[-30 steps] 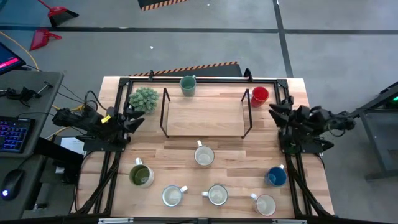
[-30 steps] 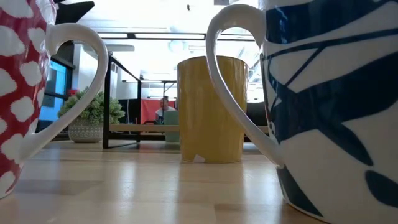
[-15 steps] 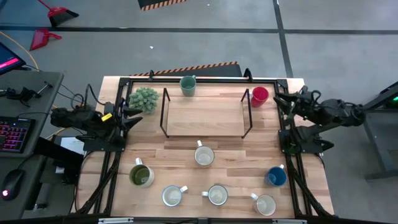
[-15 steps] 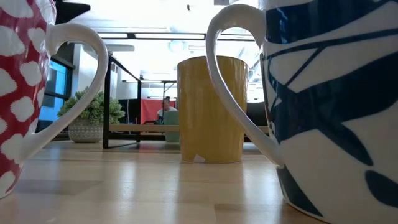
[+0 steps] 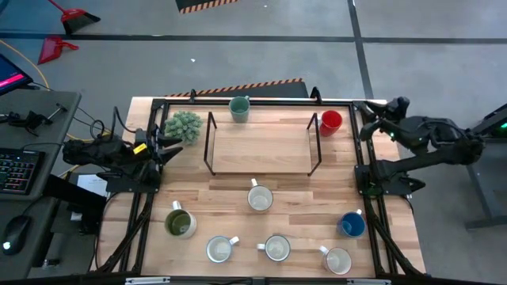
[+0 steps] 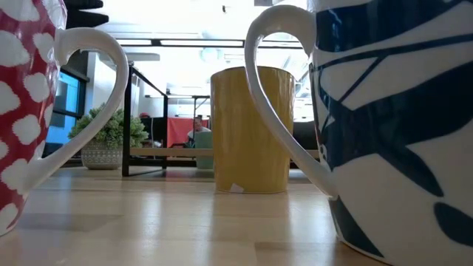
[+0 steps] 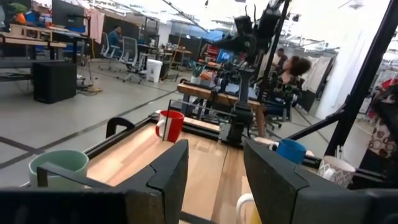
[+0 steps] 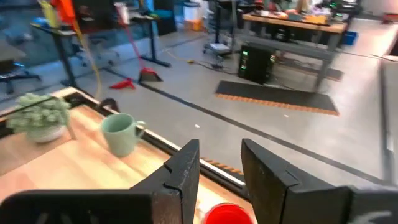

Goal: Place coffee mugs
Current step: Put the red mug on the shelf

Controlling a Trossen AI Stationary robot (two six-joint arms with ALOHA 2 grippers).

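The high view shows eight mugs standing on their bases. A teal mug [image 5: 239, 108] and a red mug [image 5: 331, 122] are near the far edge. A white mug [image 5: 260, 198] is mid-table, with the blue mug [image 5: 352, 225] to its right. The olive mug [image 5: 179, 223] and three white ones [image 5: 219, 249] [image 5: 276, 248] [image 5: 337, 260] line the near edge. My left gripper [image 5: 169, 145] is open at the left edge beside the plant [image 5: 183, 125]. My right gripper [image 5: 366, 111] is open at the far right corner, right of the red mug. In the right wrist view, the gripper [image 8: 221, 168] points past the red mug [image 8: 227, 214] toward the floor beyond the table.
A black wire rack [image 5: 260, 142] stands over the table's far middle, between the plant and the red mug. A black frame [image 5: 253, 100] runs along the table's edges. Bare wood lies under the rack and around the middle mug. In the low view, near-edge mugs [image 6: 250, 129] block much of the sight.
My right gripper has swung from the table's right edge toward the far right corner, and its arm now reaches in from farther right. It stays open and touches nothing. No mug has moved.
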